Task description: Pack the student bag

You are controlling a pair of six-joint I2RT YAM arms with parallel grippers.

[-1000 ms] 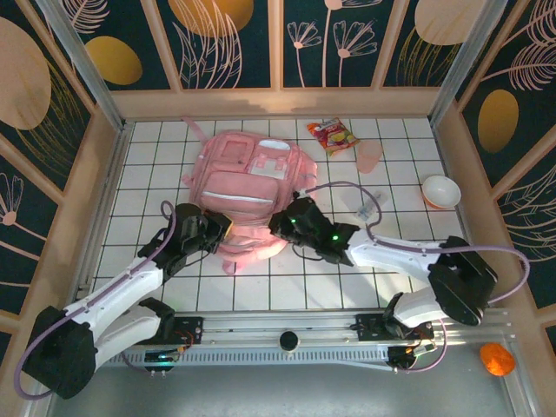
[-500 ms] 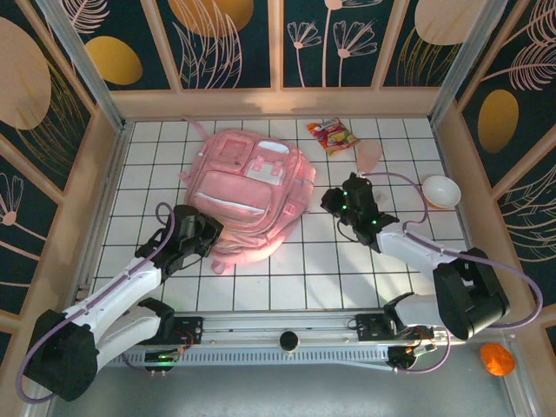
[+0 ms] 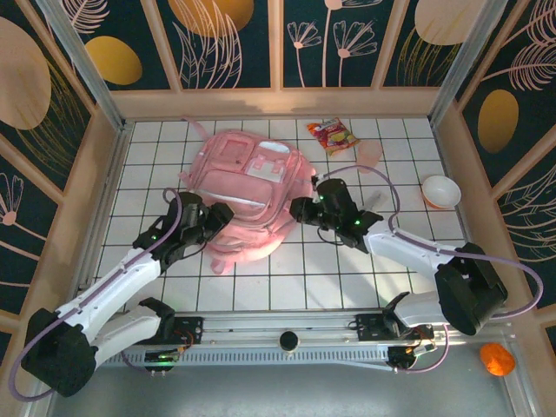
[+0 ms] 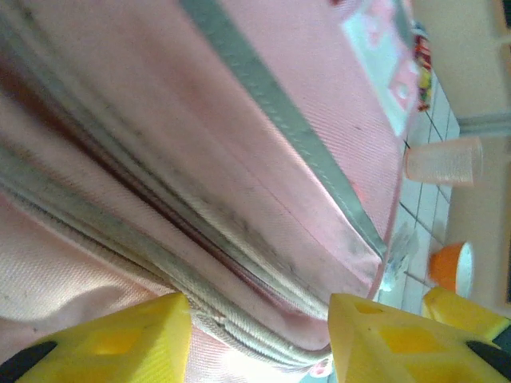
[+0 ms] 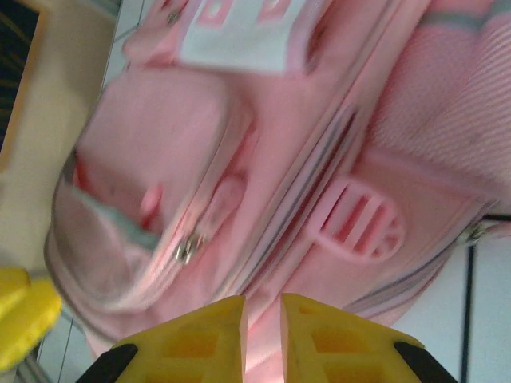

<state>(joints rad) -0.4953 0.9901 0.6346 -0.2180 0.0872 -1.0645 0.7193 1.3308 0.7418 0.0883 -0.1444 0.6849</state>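
While the bag lies flat on the counter, a little toward 11 o'clock from centre, packing appears hardly begun. The packet between the bag's 1 and 2 o'clock, the cup at 2 o'clock and the bowl at 3 o'clock all lie outside it.

Front pockets look zipped. Whether the main zip is open cannot be told, though a dark line runs along it in the left wrist view. What is left, by this reading: opening the bag, loading the loose items, closing it.

Left end effector, at the bag's 7 o'clock edge: released, jaws well apart with the zip seam lying between them. Contact cannot be told, and nothing is gripped.

Right end effector, at the bag's 3 o'clock edge: jaws parted by only a slit — pink fabric shows behind the gap, but nothing is seen clamped in it.
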